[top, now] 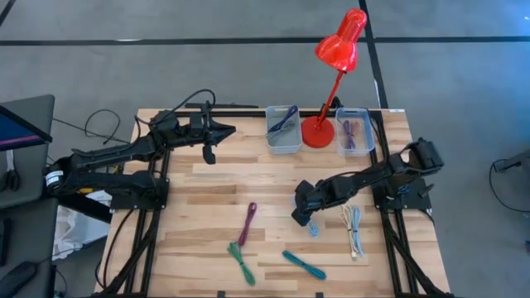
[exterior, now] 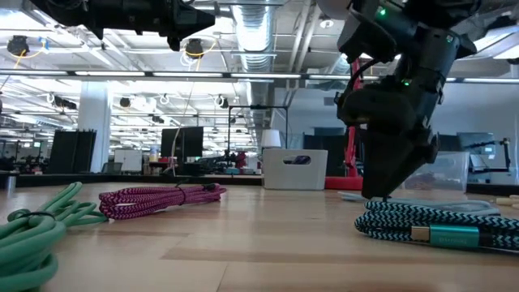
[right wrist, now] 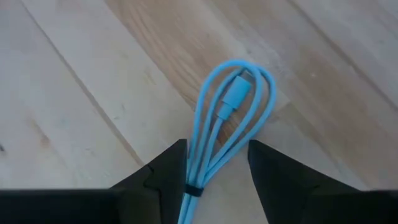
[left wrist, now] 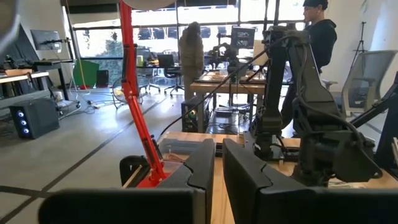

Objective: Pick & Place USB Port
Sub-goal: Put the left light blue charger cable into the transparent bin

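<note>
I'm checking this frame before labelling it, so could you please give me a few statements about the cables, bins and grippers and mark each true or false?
1. The right gripper is open astride the light blue cable on the table. True.
2. The left gripper holds the magenta cable. False: it hangs over the table's far left part with nothing in it, and that cable lies on the wood.
3. The red lamp stands between two bins. True: the left bin and right bin flank its base.
4. Both bins are empty. False: each holds a cable.
5. The white cable lies in the left bin. False: it lies on the table near the right arm.
</note>
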### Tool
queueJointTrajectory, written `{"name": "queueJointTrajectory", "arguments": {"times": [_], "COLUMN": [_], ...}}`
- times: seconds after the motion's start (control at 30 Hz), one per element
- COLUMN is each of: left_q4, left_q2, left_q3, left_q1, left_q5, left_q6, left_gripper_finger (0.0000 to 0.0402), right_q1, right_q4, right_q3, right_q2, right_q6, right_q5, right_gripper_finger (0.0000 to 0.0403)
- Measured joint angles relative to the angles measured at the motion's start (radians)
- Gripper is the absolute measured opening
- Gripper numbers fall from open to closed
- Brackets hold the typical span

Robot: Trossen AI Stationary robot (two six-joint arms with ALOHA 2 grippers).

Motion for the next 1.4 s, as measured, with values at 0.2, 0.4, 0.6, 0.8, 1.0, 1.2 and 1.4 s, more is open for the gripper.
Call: {"name": "queueJointTrajectory", "arguments": {"times": [0.2, 0.4, 0.6, 0.8, 1.0, 1.2, 1.4], "left_q4": [-0.001, -0.001, -0.001, -0.001, -0.001, -0.001, -0.001], "left_q2": [0.0, 0.0, 0.0, 0.0, 0.0, 0.0, 0.0], "left_q3": [0.0, 0.0, 0.0, 0.0, 0.0, 0.0, 0.0], "left_q1": [0.0, 0.0, 0.0, 0.0, 0.0, 0.0, 0.0], "left_q5": [0.0, 0.0, 0.0, 0.0, 0.0, 0.0, 0.0], "left_q6": [0.0, 0.0, 0.0, 0.0, 0.0, 0.0, 0.0], "left_gripper_finger": [0.0033, 0.0033, 0.0033, 0.0033, 0.0033, 0.0033, 0.0033], "right_q1": [0.0, 0.001, 0.0, 0.002, 0.002, -0.013, -0.067], "right_q4": [0.003, -0.001, -0.003, -0.052, -0.194, -0.38, -0.526], "right_q3": [0.001, -0.001, -0.002, -0.006, -0.005, -0.005, -0.005], "right_q2": [0.038, 0.033, 0.013, -0.099, -0.278, -0.428, -0.544], "right_q6": [-0.01, -0.056, -0.09, -0.134, -0.143, -0.143, -0.165], "right_q5": [0.013, 0.025, 0.027, 0.072, 0.218, 0.358, 0.501], "right_gripper_finger": [0.0133, 0.0032, 0.0013, 0.0002, 0.0001, 0.0, 0.0]}}
